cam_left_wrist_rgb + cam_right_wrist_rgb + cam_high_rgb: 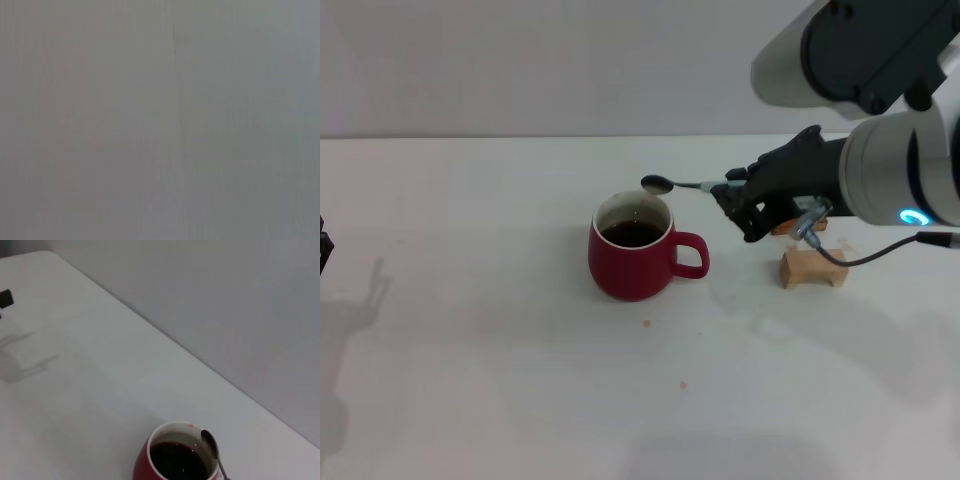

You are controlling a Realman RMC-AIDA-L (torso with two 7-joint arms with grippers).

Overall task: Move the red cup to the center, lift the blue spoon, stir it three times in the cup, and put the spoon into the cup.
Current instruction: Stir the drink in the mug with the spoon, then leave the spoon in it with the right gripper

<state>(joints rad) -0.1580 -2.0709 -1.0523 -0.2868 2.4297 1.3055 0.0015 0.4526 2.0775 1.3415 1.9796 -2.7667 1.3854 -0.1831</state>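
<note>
The red cup (634, 249) stands upright near the middle of the white table, handle toward my right, dark liquid inside. It also shows in the right wrist view (175, 455). My right gripper (732, 198) is shut on the blue spoon (682, 184) and holds it level, handle in the fingers. The spoon's grey bowl hangs just above the cup's far rim, clear of the liquid. In the right wrist view the spoon (212, 447) sits over the cup's rim. My left gripper (324, 250) is parked at the far left edge, barely in view.
A tan wooden block (812, 267) lies on the table right of the cup, below my right gripper. An orange-brown block (796, 227) sits just behind it, partly hidden by the gripper. The left wrist view shows only a plain grey surface.
</note>
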